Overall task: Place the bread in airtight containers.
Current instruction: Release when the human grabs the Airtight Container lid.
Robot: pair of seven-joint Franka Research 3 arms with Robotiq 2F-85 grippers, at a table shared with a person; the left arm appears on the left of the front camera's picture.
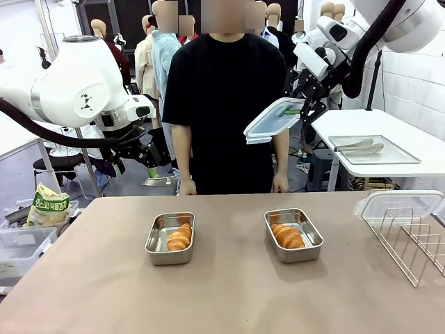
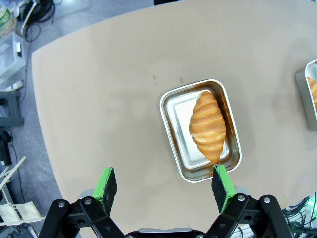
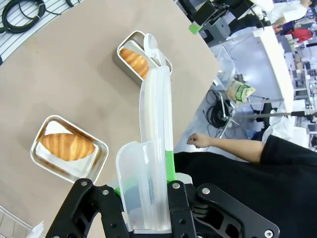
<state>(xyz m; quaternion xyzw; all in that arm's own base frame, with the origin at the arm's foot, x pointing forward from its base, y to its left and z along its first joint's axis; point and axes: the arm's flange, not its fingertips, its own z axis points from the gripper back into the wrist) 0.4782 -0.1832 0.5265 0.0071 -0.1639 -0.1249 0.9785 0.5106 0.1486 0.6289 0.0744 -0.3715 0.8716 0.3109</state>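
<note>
Both arms gloss-white rounded shells, left arm point(image 1: 76, 90) with small black marks on its joint, right arm point(image 1: 410, 21) plain, black hoses point(image 1: 42, 132) alongside; left gripper point(image 2: 162, 172) and right gripper point(image 3: 146, 173) black linkages, silver screws, green pads point(image 2: 106, 183).

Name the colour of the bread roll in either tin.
Golden-orange; the bread roll shows best in the left wrist view.

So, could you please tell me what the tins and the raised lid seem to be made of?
The tins look like brushed stainless steel: silvery, with soft reflections. The lid looks like clear glossy plastic with a whitish rim; things behind it show through.
</note>
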